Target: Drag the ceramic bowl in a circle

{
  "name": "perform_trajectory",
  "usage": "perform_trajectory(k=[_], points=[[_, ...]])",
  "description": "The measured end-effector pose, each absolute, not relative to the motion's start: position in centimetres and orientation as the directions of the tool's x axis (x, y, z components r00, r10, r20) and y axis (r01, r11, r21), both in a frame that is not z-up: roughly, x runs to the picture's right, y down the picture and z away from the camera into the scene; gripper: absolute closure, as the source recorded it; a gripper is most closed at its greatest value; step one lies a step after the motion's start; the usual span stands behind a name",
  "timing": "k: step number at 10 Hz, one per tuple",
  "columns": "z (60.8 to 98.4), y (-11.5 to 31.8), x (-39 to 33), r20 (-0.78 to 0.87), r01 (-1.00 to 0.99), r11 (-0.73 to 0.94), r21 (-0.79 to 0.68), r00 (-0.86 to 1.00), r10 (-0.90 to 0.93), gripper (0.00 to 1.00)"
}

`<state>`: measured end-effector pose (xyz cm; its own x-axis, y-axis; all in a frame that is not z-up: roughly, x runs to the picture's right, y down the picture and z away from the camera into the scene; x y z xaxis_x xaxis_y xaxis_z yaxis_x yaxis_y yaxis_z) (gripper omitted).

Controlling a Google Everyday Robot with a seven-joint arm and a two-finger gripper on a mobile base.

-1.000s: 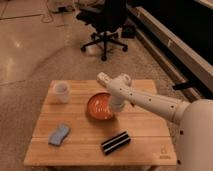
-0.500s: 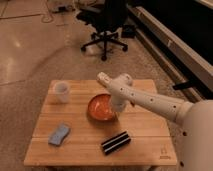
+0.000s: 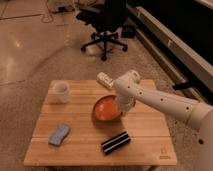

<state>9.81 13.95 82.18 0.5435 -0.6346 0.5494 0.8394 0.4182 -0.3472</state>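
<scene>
- The gripper [image 3: 123, 107] meets the rim of the ceramic bowl [image 3: 105, 109], which sits just left of it on the desk [image 3: 90, 150]; I cannot tell its hold.
- This looks like the lifting step; the next move is to open the gripper.

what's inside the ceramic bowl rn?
The visible interior of the ceramic bowl is bare orange. The gripper sits at its right rim, hiding that part of the inside.

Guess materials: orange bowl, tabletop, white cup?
The ceramic bowl looks like glazed ceramic: glossy orange-red sheen, darker rim. The table looks like matte wood: pale planks, visible seams. The white cup could be plastic or paper; plain white, can't tell. The gripper is at the bowl's right rim.
</scene>
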Motion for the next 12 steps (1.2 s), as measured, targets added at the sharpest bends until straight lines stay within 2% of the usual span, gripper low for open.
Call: perform_trajectory(k=[3,4,5,6,7,10,12], points=[[80.7,16.1,10.2,0.567,0.841,0.406,-0.357,0.540,-0.622,1.00],[80.3,16.6,10.4,0.569,0.840,0.406,-0.359,0.542,-0.618,0.97],[80.1,16.7,9.7,0.565,0.842,0.406,-0.355,0.539,-0.624,0.83],[80.0,16.1,8.7,0.568,0.847,0.398,-0.351,0.531,-0.629,0.76],[79.8,15.8,7.7,0.572,0.853,0.389,-0.348,0.522,-0.633,0.73],[80.4,15.9,7.3,0.571,0.861,0.380,-0.337,0.508,-0.645,0.73],[81.0,15.5,4.5,0.568,0.870,0.370,-0.325,0.493,-0.659,0.73]])
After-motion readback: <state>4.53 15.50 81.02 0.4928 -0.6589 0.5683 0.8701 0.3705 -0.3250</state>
